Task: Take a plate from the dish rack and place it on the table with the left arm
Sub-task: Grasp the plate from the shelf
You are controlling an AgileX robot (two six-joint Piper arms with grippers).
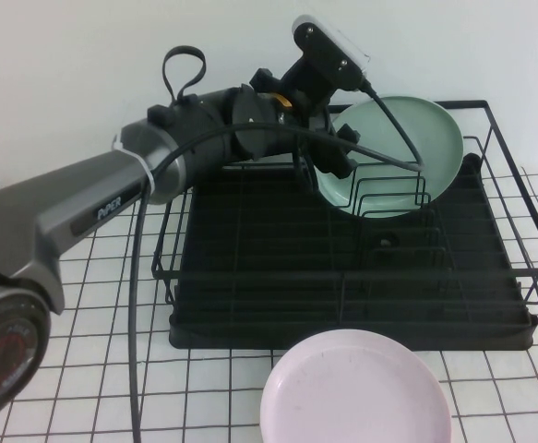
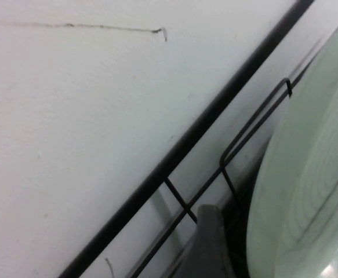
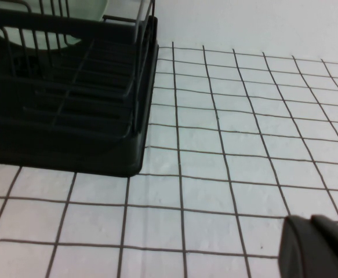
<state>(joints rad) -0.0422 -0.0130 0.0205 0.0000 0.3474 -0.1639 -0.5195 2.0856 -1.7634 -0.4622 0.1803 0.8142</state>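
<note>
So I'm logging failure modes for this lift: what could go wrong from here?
The left gripper sits at the left rim of the mint-green plate, which leans among the dish rack dividers; lifting could snag them. The pink plate takes table space in front. The right gripper hovers low over the table.

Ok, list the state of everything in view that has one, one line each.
plate: mint green, standing tilted on edge among the rack's wire dividers, not yet lifted out.
dish rack: on the table, holding only that plate.
pink plate: lying flat on the table in front of the rack.
left hand: at the green plate's left rim, inside the rack.
right hand: low over the table, right of the rack, away from both plates.
table: white grid surface bearing rack and pink plate.
</note>
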